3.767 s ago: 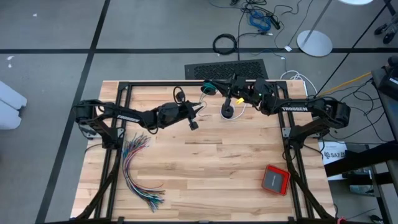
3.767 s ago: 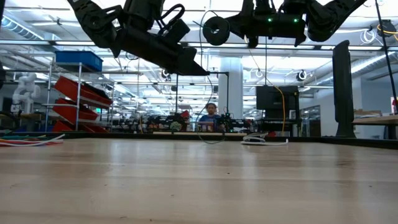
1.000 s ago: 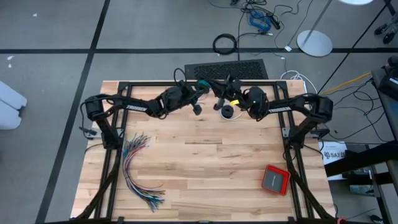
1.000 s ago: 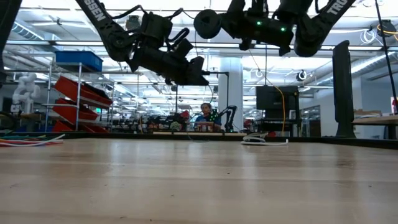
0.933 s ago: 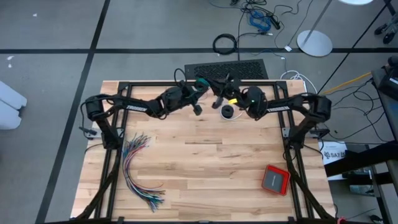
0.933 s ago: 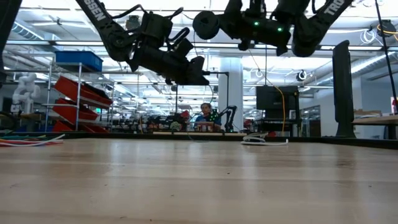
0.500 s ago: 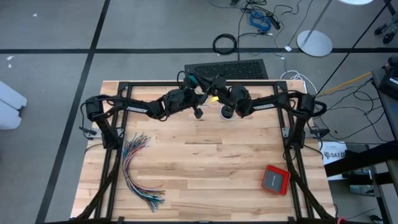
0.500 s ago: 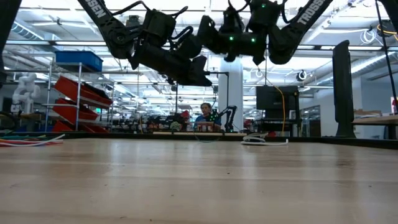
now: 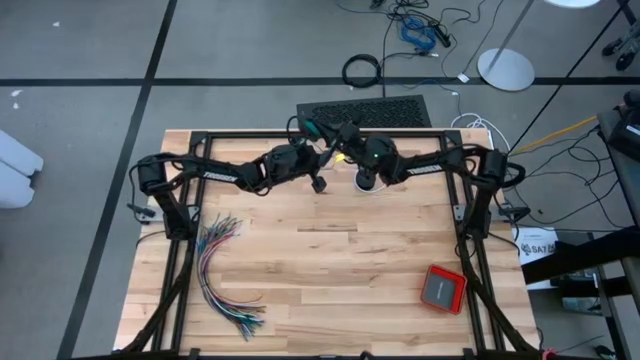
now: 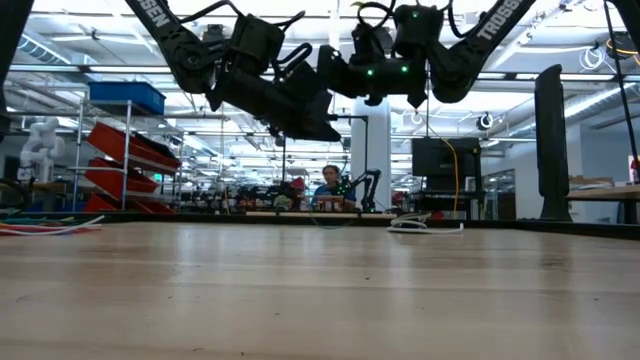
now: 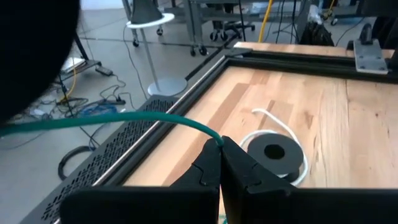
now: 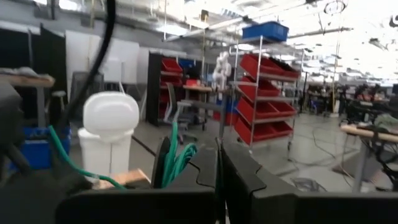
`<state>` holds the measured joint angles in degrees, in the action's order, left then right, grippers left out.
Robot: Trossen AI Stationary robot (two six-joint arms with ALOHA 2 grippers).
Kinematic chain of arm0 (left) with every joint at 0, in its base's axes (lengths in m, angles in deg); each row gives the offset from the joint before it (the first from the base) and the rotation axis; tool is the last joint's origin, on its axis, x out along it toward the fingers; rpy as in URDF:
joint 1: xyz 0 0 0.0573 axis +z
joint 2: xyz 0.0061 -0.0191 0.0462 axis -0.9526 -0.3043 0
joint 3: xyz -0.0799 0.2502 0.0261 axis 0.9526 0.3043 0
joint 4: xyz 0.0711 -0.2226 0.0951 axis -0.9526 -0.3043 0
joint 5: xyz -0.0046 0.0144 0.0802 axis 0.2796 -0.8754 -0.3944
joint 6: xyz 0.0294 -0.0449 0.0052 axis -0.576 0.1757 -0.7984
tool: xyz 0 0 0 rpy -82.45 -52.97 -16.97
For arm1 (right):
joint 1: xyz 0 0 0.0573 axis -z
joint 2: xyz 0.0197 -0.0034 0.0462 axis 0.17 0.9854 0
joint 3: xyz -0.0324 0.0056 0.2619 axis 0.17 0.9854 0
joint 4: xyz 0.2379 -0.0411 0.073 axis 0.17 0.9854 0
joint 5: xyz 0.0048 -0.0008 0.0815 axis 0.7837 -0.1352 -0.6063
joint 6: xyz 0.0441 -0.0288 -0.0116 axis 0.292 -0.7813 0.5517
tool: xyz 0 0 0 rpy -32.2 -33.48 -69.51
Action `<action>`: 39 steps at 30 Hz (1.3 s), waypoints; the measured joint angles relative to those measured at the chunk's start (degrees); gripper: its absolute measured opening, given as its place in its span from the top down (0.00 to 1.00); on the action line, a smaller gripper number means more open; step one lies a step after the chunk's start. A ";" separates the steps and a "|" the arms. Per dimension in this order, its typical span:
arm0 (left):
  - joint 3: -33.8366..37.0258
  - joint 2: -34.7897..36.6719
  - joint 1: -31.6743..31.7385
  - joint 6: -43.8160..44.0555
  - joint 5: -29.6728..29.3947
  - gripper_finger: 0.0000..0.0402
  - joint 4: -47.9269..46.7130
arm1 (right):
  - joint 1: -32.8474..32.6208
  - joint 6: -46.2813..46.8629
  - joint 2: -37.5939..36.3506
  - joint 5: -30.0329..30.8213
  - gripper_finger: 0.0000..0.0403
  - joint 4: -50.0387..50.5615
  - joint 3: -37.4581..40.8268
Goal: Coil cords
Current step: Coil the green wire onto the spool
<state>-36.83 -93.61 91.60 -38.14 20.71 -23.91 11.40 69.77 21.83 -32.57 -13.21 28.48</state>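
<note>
Wooden planks fill your high view, with both arms meeting over the far edge: the left gripper [image 9: 318, 182] and right gripper [image 9: 345, 150] hang close together above the table [image 9: 330, 260], beside the black spool [image 9: 368, 181] lying ringed by a white cord; the many-coloured wires [image 9: 222, 268] and a red box [image 9: 441, 288] sit well apart. Your low view shows both grippers raised high off the wood. Your left wrist view shows the fingers [image 11: 210, 169] clenched on the teal cord [image 11: 124, 118], pinched partway along its length. Your right wrist view shows closed fingers [image 12: 239, 171] beside green loops [image 12: 174, 158]; whether they grasp them you cannot tell. Expect the cord to be light, limp and springy, so grip near the loop rather than the tip.
</note>
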 joint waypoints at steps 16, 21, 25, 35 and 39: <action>0.00 4.37 -1.48 -1.49 0.93 1.00 -6.11 | 2.95 1.08 -0.04 -0.08 1.00 13.53 0.09; -0.53 8.61 -1.41 -3.09 0.80 1.00 -10.93 | 2.49 0.61 -0.04 -0.49 1.00 16.42 0.09; -0.55 11.11 -1.15 -5.00 -0.89 1.00 -15.19 | 1.94 0.61 -0.04 -2.45 1.00 17.22 0.09; -4.60 13.43 0.59 -7.03 -0.97 1.00 -28.02 | -0.04 -0.24 -0.04 -3.21 1.00 19.47 0.09; -4.83 13.45 0.59 -7.58 1.09 1.00 -29.27 | -0.66 -0.70 -0.04 -3.30 1.00 20.15 0.09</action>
<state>-41.67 -80.17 92.19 -45.72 21.80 -53.18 10.74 69.07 21.79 -35.87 6.94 28.57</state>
